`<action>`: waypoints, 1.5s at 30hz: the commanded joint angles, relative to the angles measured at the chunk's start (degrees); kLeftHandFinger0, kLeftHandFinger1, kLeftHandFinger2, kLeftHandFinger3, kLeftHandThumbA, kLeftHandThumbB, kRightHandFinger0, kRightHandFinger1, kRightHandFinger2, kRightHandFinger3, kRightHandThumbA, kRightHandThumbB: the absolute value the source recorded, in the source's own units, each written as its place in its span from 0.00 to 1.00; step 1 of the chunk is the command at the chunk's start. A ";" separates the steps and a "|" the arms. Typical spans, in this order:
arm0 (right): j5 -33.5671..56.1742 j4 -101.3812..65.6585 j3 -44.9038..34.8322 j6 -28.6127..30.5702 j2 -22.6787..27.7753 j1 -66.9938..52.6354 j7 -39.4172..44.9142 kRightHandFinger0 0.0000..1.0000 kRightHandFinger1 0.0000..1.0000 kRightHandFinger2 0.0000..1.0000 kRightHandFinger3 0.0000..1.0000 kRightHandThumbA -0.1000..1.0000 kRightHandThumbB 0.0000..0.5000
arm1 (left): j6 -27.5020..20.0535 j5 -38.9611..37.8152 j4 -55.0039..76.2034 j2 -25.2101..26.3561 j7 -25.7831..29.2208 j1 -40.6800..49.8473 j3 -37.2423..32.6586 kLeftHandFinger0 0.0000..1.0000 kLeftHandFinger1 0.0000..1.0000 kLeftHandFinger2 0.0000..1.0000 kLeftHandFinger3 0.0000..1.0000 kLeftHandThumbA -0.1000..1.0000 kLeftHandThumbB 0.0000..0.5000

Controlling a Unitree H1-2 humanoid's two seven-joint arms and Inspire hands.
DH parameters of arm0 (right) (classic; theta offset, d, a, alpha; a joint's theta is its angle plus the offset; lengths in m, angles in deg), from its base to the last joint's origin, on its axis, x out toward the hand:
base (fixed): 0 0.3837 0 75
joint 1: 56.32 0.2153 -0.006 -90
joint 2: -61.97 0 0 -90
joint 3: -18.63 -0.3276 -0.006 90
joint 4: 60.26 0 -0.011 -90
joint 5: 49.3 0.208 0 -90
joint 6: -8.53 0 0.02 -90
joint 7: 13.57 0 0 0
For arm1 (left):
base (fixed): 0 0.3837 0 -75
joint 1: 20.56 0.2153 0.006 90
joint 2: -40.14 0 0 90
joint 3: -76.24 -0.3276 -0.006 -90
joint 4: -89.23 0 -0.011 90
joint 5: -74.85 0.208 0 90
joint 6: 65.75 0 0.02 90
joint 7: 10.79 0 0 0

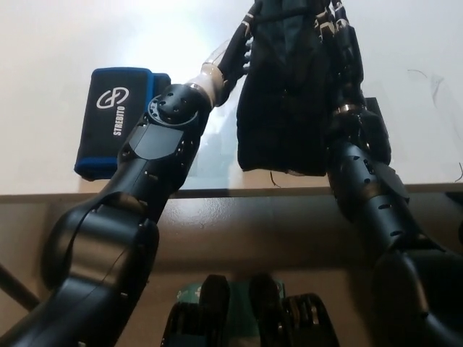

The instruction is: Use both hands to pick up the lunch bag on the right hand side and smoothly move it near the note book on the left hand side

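Observation:
The black lunch bag [286, 108] stands upright at the top middle, its bottom on the white table [51, 43]. My left hand [243, 45] presses on the bag's left side, partly hidden behind it. Against the bag's right side lies my black right hand [340, 42], fingers pointing up along it. Held between the two hands, the bag stands right of the notebook [116, 119], a black cover with blue edges and a white logo lying flat at the left. My left forearm crosses the gap between the two.
The table's front edge [231, 192] runs across the picture below the bag. A few thin dark threads [427, 78] lie on the table at the far right. Bare white surface shows behind and left of the notebook.

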 commanded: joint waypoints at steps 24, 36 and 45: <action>-4.54 7.45 4.66 2.39 -7.24 6.75 1.33 1.00 1.00 1.00 1.00 1.00 0.77 | -1.07 -0.24 24.16 5.26 3.84 11.29 5.15 1.00 1.00 1.00 1.00 1.00 0.92; -5.10 7.41 5.35 1.90 -8.00 7.53 0.77 1.00 1.00 1.00 1.00 1.00 0.72 | 1.91 -3.27 35.57 5.28 2.34 15.82 6.72 1.00 1.00 1.00 1.00 1.00 0.89; -4.38 7.43 4.62 0.74 -7.74 9.05 1.60 1.00 1.00 1.00 1.00 1.00 0.75 | 4.49 -4.14 41.19 4.69 2.45 15.97 7.14 1.00 1.00 1.00 1.00 1.00 0.89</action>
